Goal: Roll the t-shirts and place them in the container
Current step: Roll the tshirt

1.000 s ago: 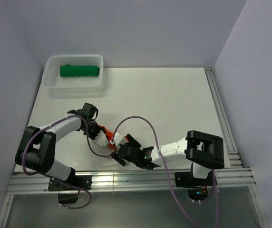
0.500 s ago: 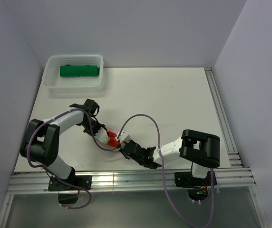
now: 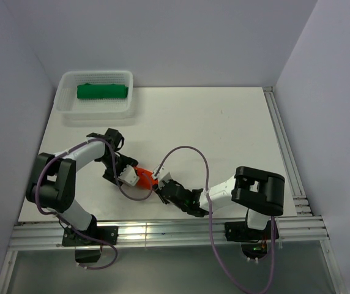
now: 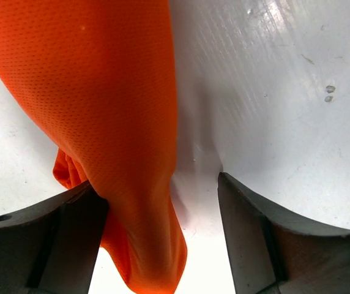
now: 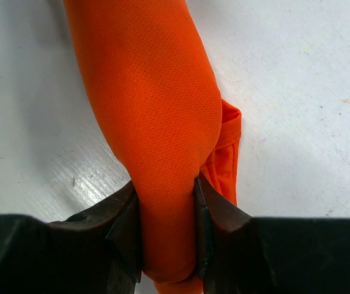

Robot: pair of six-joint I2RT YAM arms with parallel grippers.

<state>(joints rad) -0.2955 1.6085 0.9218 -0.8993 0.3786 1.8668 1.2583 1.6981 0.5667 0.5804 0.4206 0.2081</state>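
The bright orange-red cloth t-shirt [image 3: 143,177], rolled into a tube, lies on the white counter [image 3: 224,135] near its front edge. The right fingers [image 5: 227,236] pinch one end; the left fingers [image 4: 71,242] stand spread around the other, one side touching cloth. The green rolled t-shirt [image 3: 103,91] sits in the white plastic mesh basket [image 3: 63,105], far left.

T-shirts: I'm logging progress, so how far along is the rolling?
Done: the green rolled cloth t-shirt lies in the white plastic mesh basket. In hand: the right tool clamps the orange rolled cloth t-shirt; the left tool stands open around it. Left: probably basketing it.
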